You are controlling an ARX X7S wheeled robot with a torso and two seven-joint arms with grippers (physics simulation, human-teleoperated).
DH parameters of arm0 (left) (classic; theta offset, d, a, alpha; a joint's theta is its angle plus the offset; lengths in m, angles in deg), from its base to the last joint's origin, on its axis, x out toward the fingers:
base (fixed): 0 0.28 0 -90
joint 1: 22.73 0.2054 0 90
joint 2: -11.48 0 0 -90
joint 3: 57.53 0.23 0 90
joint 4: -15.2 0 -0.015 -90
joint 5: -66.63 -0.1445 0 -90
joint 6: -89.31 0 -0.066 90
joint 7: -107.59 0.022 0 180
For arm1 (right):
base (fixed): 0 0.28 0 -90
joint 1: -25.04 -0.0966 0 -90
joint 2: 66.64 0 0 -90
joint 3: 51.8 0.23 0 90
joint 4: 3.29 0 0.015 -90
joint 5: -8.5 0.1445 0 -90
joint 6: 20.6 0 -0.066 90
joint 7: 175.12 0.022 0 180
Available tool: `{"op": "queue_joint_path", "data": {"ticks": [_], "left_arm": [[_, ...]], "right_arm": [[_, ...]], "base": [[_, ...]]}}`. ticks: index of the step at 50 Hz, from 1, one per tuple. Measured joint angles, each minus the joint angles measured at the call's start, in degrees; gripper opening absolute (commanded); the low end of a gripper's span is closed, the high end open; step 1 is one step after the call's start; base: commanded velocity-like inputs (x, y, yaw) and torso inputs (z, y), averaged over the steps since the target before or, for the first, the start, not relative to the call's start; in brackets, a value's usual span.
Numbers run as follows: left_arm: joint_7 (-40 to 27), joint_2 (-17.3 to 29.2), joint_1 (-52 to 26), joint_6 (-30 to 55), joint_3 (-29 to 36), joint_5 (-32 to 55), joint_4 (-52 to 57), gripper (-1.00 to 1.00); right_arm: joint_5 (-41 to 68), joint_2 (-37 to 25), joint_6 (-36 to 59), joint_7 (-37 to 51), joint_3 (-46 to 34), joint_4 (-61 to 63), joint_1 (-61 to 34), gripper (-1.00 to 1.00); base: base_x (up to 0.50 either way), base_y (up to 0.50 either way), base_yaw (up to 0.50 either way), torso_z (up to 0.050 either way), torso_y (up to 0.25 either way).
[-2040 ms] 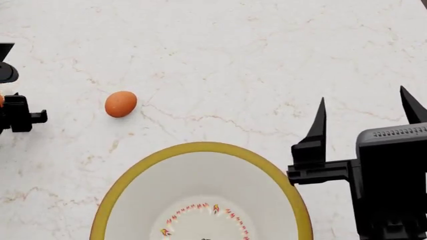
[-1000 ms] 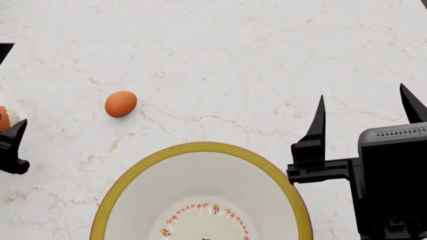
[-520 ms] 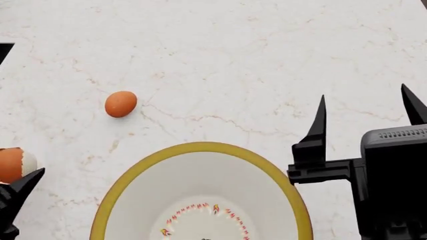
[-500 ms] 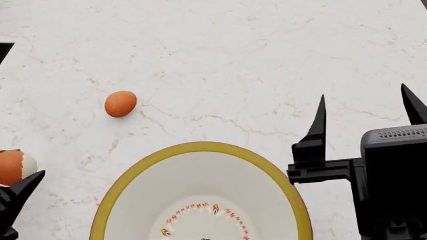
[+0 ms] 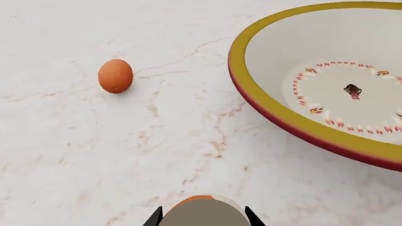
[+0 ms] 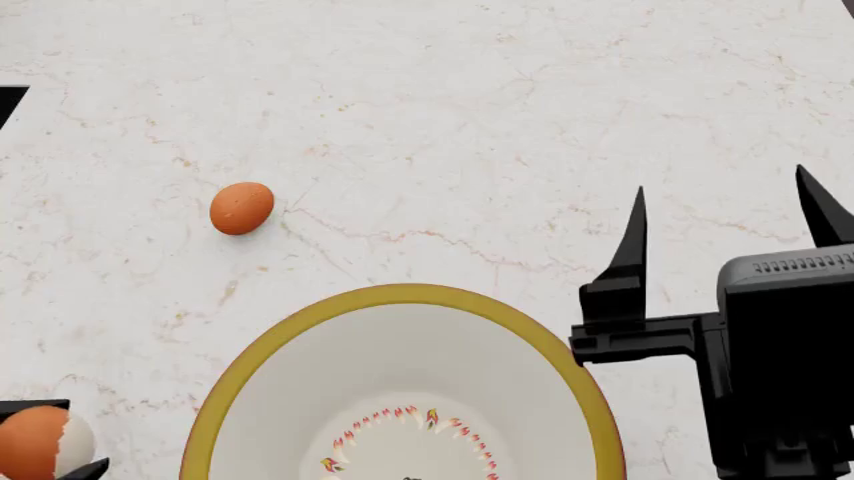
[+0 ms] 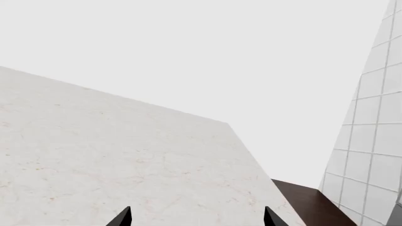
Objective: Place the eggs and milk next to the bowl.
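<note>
Head view, egg (image 6: 30, 442) in left pincer (image 6: 54, 455)

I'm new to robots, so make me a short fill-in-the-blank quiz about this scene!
1. The left pincer holds an ____.
2. The bowl's rim is coloured ____.
3. The loose egg lies on the ____ counter.
4. The right pincer holds ____.

Missing words: egg; yellow; marble; nothing

Left tool (image 6: 47, 455) low, clamped on something; right tool (image 6: 727, 225) spread wide
</note>
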Motion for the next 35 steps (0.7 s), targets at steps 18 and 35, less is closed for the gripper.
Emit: {"op": "queue_joint_path", "data": {"ticks": [18, 35], "left_arm": [[1.64, 0.8, 2.1, 0.24, 2.28, 1.02, 5.41, -1.0], [3.38, 0.88, 1.49, 0.32, 5.28, 0.61, 6.35, -1.0]], "right_arm": [[0.47, -0.25, -0.02, 0.29, 0.56, 0.72, 0.69, 1.0], [0.69, -0.46, -0.03, 0.55, 0.83, 0.83, 0.85, 1.0]], "base": [[0.0, 0.0, 0.0, 0.0, 0.0], [0.0, 0.0, 0.0, 0.0, 0.0]]}}
